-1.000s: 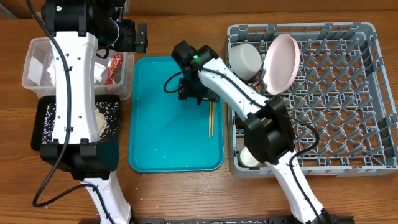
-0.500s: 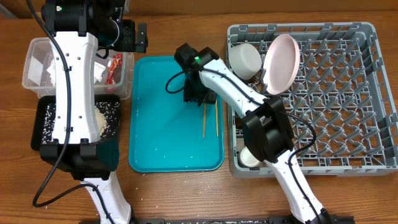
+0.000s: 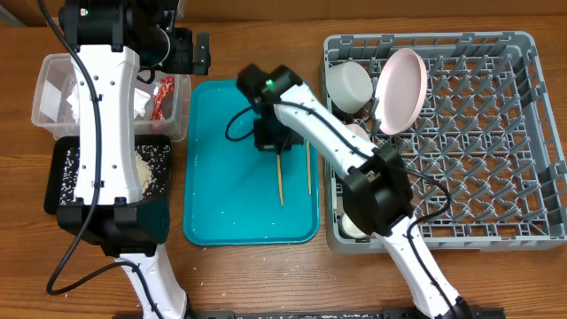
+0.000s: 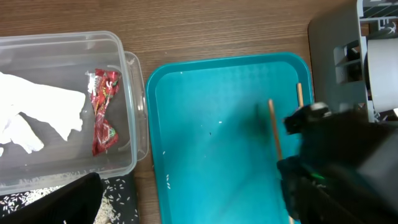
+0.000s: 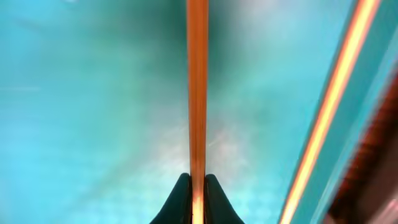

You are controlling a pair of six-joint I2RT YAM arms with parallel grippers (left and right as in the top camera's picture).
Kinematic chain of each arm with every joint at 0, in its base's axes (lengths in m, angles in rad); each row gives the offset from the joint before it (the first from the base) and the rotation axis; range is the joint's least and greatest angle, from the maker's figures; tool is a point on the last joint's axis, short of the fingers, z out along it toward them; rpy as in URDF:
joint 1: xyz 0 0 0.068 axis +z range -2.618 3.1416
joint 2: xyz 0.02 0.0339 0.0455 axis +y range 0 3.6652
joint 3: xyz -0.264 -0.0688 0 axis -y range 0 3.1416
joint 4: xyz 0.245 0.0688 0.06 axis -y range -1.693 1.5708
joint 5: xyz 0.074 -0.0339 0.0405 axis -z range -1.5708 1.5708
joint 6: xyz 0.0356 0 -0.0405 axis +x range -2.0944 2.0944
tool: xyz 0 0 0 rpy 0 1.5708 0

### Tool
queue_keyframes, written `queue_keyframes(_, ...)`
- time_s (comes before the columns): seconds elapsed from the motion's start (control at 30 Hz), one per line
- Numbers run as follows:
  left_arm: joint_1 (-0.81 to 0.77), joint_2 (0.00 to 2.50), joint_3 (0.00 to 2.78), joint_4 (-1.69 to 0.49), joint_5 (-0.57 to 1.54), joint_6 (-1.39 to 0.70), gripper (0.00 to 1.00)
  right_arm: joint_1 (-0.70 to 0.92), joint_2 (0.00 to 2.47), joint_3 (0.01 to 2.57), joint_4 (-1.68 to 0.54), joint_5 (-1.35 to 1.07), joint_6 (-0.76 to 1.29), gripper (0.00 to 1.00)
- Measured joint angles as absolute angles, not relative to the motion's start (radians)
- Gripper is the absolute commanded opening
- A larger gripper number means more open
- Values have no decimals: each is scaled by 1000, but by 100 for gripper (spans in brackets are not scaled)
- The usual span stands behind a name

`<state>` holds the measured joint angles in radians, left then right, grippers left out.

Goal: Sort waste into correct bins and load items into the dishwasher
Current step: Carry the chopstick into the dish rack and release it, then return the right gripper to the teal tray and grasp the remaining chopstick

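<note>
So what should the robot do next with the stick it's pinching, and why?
Probably lift the chopstick straight up, clear of the teal tray. The right arm's fingers are shut on it partway along, it looks low over the tray, and the grey rack sits higher alongside.

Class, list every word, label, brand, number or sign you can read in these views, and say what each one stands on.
No text can be read in any view.
On the red-and-silver wrapper in the clear tub, any print is too blurred to read.
The teal tray, the dish rack and the chopstick in the right gripper show no markings.
</note>
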<state>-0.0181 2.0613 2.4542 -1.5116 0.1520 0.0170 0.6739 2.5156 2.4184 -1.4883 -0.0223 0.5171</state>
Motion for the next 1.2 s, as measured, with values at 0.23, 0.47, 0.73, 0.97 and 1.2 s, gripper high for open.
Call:
queue_keyframes(0.23,-18,2061,2454,-1512,152,17,100,654,2292,2686,-1689,48,459,4)
queue_keyframes(0.47,-18,2061,2454,-1512,152,17,100,639,2061,2672,-1698,79,435,4)
queue_keyframes(0.73,-18,2061,2454,-1512,152,17,100,352,1750,2287,-1700,106,554,4)
queue_keyframes(0.97,-18,2061,2454,-1512,152,17,100,216,1755,1878,-1675,219,908,4)
queue_keyframes(1.2,-18,2061,2454,-1511,152,17,100,214,1755,1599,-1494,302,1222,8)
